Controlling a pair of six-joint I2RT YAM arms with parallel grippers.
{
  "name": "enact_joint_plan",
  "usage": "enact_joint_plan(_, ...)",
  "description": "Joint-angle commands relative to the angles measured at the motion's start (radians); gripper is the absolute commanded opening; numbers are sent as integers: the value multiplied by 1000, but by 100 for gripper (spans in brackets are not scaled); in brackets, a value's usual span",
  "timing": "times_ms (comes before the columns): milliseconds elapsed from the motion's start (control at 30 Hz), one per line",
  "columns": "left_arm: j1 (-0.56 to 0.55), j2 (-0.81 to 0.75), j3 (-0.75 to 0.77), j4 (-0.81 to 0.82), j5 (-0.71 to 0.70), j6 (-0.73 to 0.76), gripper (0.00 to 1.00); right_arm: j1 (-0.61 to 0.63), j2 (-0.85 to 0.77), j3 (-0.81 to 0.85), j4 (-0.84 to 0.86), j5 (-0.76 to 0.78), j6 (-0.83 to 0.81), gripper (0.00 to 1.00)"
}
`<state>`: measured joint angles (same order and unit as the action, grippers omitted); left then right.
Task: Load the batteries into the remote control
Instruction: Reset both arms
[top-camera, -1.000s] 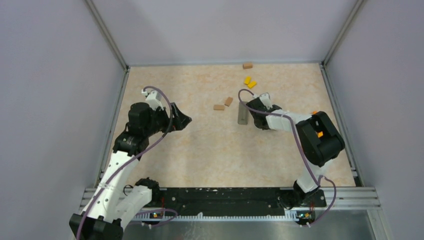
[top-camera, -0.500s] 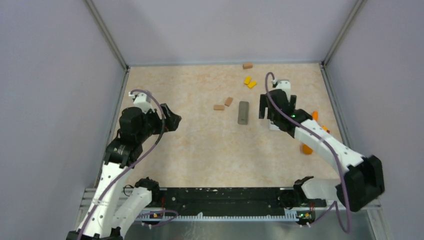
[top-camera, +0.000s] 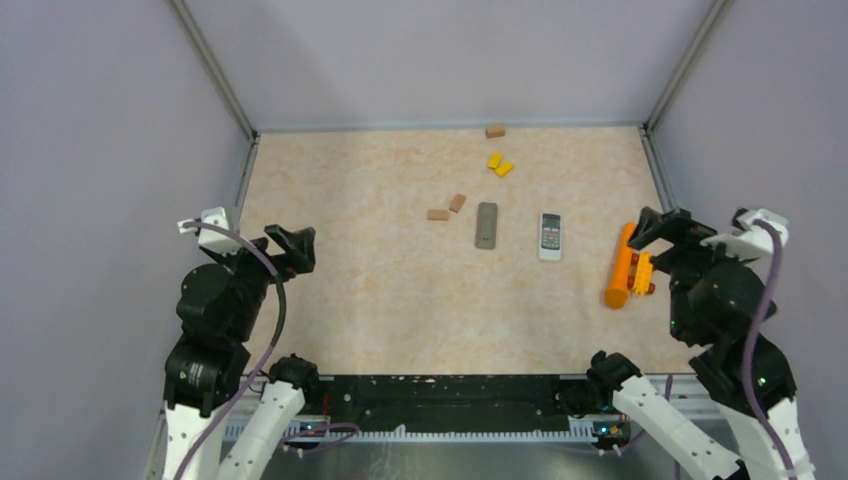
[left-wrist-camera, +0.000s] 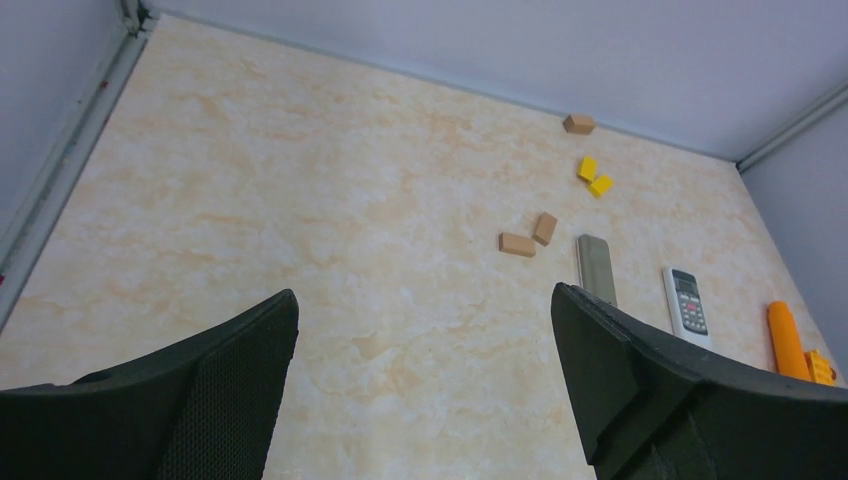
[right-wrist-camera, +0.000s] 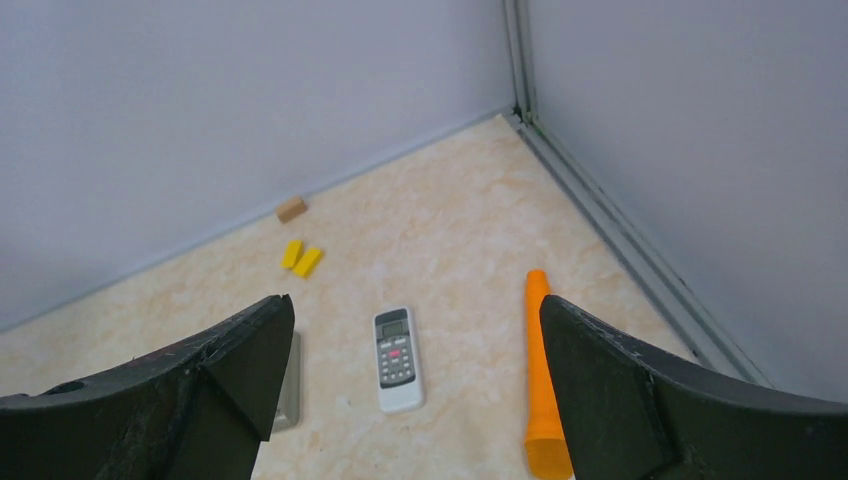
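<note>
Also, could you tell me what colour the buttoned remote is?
White remote with a dark keypad; clearest in right wrist view.

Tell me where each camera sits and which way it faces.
Top external: above, behind the arms, looking down at the table; left gripper and right gripper show.
Left wrist: on the left, facing the far right corner; left fingers show.
Right wrist: on the right, facing the far wall; right fingers show.
Shared: the white remote.
</note>
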<state>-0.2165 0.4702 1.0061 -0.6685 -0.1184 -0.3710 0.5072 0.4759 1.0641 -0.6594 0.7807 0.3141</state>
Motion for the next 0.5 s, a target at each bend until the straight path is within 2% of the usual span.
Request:
enact_joint_plan(0, 5, -36, 73, -29, -67, 29, 99, -7, -36, 88, -81, 98, -71, 95)
enact_joint_plan(467, 5, -92, 184, -115, -52, 49, 99, -7, -159, 175, -68, 148, -85, 96)
